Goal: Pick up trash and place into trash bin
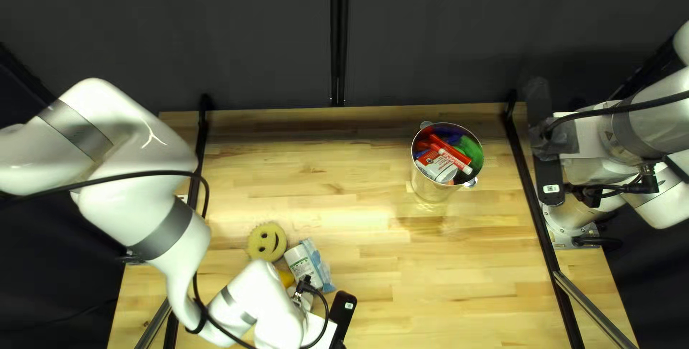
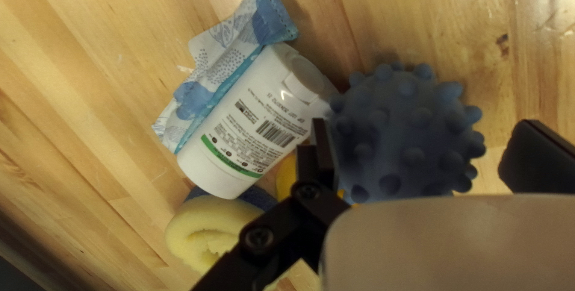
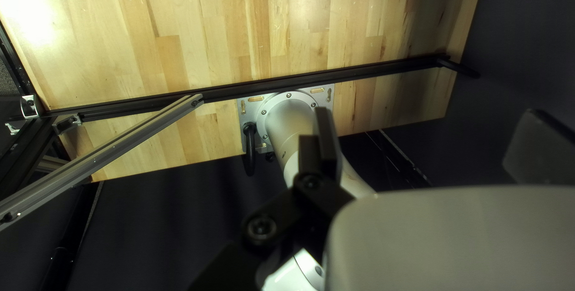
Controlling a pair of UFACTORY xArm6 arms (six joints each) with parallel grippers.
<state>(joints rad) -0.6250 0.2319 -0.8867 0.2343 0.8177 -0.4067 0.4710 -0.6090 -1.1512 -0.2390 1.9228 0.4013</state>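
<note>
Well — the white bottle (image 2: 248,126) crowds the spiky ball (image 2: 407,132).

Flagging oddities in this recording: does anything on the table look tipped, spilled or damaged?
Nothing clearly wrong. The white bottle lies on its side against the blue-patterned packet, with no leak visible, plausible for trash awaiting pickup. The bin stands upright, its contents inside the rim.

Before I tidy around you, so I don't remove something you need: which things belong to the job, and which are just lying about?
Likely the job:
- spiky ball, between my left hand's open fingers
- white tube
- blue-and-white packet
- smiley sponge
- bin, holding markers

Just around:
- metal bar
- black rail
- curtain
</note>
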